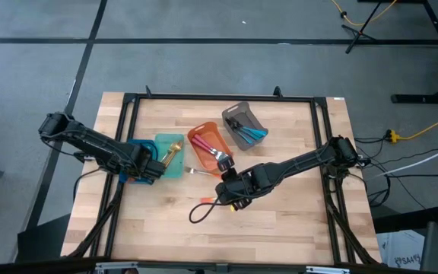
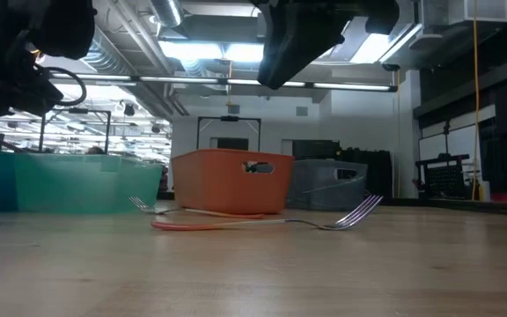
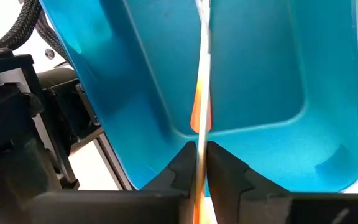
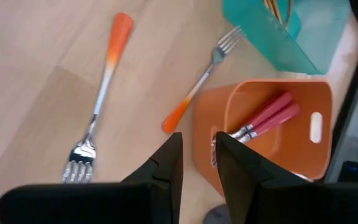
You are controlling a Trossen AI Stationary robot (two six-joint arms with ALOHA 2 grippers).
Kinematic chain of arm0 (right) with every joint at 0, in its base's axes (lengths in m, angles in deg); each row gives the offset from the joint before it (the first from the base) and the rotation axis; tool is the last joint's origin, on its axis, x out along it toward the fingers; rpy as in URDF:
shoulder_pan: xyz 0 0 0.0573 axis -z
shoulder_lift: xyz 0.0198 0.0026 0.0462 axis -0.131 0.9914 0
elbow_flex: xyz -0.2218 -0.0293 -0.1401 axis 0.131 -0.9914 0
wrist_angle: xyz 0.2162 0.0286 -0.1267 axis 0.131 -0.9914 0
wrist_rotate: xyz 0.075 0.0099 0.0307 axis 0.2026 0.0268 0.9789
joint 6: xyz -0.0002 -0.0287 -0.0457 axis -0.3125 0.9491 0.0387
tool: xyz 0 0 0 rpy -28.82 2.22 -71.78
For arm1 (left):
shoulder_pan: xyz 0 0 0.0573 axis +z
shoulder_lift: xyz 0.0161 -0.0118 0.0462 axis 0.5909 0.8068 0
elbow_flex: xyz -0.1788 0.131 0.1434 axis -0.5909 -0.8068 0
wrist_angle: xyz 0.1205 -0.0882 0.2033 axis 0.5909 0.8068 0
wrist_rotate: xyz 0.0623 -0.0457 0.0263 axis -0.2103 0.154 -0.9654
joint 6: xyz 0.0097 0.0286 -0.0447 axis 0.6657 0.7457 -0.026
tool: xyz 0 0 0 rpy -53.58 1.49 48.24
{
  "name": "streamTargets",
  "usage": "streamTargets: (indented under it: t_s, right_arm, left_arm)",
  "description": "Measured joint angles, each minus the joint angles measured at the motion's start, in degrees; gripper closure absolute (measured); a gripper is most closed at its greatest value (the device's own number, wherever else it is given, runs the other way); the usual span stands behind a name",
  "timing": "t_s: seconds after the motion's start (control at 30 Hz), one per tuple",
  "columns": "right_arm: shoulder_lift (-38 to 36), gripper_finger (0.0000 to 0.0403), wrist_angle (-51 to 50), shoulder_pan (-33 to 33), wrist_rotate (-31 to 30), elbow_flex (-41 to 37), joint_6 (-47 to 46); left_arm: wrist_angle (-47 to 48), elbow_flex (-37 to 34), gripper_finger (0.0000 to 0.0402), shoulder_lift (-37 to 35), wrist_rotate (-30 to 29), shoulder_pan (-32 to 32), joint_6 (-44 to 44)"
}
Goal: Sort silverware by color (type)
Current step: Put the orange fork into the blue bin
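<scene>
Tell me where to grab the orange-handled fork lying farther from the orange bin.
Grip that fork at mid-handle, coming straight down from above with the fingers across its width. It lies flat on the table, slim and straight, with bare wood on both sides.
</scene>
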Motion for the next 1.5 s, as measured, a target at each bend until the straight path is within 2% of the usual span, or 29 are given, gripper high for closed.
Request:
streamTargets:
  t_s: [0.23, 0.47, 0.73, 0.9, 1.33, 1.5]
  right_arm:
    - [0.0, 0.0317, 0.0, 0.0, 3.3, 0.0, 0.0]
    - [0.0, 0.0317, 0.1, -0.1, 8.4, -0.1, -0.3]
    - [0.0, 0.0317, 0.2, -0.1, 8.7, -0.1, -1.4]
    - [0.0, 0.0317, 1.7, -0.1, 8.7, -0.1, -1.5]
    - [0.0, 0.0317, 1.6, -0.1, 8.8, -0.1, -1.6]
    - [0.0, 0.0317, 0.3, -0.1, 12.2, -0.1, -6.2]
  left_arm:
    - [0.0, 0.0, 0.035, 0.0, -0.9, 0.0, 0.0]
    - [0.0, 0.0, 0.0347, 0.0, -2.6, 0.0, 0.0]
    - [1.5, 0.0, 0.0348, 0.0, -2.9, 0.0, -0.3]
    - [3.0, 0.0, 0.0349, 0.0, 0.7, 0.0, 0.0]
    - [3.0, 0.0, 0.0349, 0.0, 0.5, 0.0, -0.1]
    - [3.0, 0.0, 0.0349, 0.0, 0.4, 0.0, -0.3]
